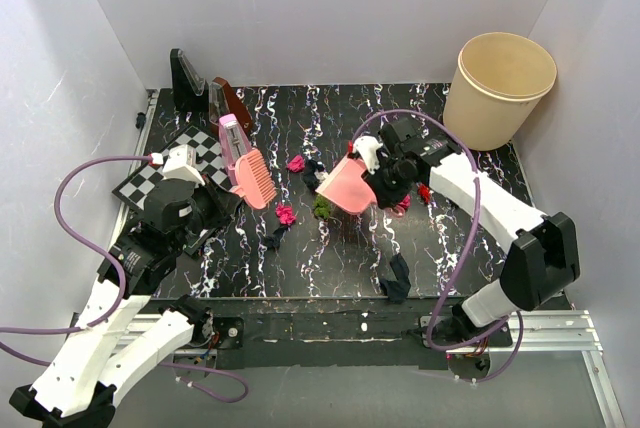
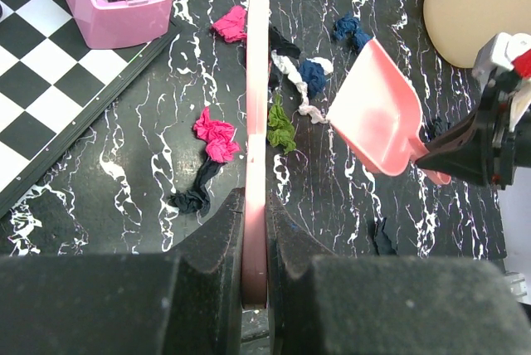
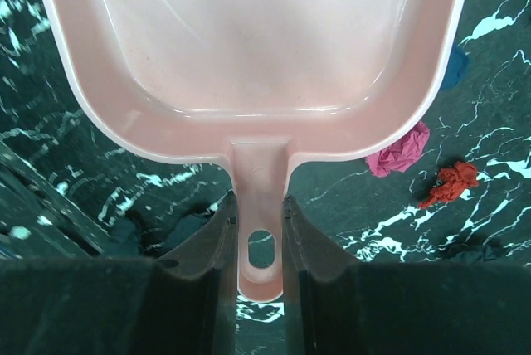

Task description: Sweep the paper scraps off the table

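Two robot arms work over a black marbled table (image 1: 300, 263) strewn with crumpled paper scraps (image 2: 216, 135). The left pincer (image 2: 255, 216) is clamped tight on the handle of a pink brush (image 2: 257, 81), which the wrist camera sees edge-on, running away from the fingers across the tabletop. A magenta wad and a black one lie just left of the brush, a green wad (image 2: 280, 127) sits against its right side, and blue and white scraps (image 2: 314, 73) lie between the brush and a pink dustpan (image 1: 350, 188). The right pincer (image 3: 261, 235) is closed on the dustpan's short handle, both fingers pressed to its sides. The pan is tilted with its open edge facing the brush. More scraps lie behind the pan, among them a magenta wad (image 3: 400, 149) and a red one (image 3: 448, 185), and a dark blue wad (image 1: 395, 278) rests near the table's front edge. A chessboard (image 1: 150, 183) occupies the left side of the table, and a beige bucket (image 1: 498, 88) stands at the far right corner.
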Controlling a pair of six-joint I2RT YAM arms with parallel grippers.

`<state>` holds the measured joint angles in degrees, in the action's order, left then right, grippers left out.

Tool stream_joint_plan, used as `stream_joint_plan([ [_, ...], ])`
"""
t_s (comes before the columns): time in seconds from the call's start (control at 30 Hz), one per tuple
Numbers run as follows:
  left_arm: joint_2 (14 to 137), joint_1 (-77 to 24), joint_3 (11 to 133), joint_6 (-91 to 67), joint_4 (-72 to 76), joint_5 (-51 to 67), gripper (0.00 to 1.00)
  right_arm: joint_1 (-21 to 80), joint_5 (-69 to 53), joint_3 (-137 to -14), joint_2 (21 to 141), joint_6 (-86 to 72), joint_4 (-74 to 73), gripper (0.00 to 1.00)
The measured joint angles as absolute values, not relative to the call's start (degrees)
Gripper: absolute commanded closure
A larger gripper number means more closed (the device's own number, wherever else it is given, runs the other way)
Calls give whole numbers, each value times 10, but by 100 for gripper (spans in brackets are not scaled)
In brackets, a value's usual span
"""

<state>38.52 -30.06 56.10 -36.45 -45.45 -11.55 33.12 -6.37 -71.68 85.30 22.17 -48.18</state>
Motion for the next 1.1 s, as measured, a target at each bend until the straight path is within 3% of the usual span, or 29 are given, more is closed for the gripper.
stream_joint_plan([
  [0.43, 379, -301, 561, -374, -448, -112, 100, 340, -9, -736, 907, -93, -471, 99],
  [0.67, 373, -301, 555, -377, -445, -110, 100, 350, 24, -699, 955, -184, -419, 94],
  [0.73, 369, -301, 552, -378, -444, -110, 100, 352, 34, -694, 966, -195, -406, 83],
  [0.83, 363, -301, 547, -378, -446, -111, 100, 355, 46, -683, 971, -208, -382, 50],
  [0.9, 361, -301, 547, -378, -445, -111, 100, 359, 55, -674, 971, -213, -368, 36],
  [1.1, 357, -301, 547, -377, -445, -112, 100, 367, 73, -618, 934, -213, -316, 30],
])
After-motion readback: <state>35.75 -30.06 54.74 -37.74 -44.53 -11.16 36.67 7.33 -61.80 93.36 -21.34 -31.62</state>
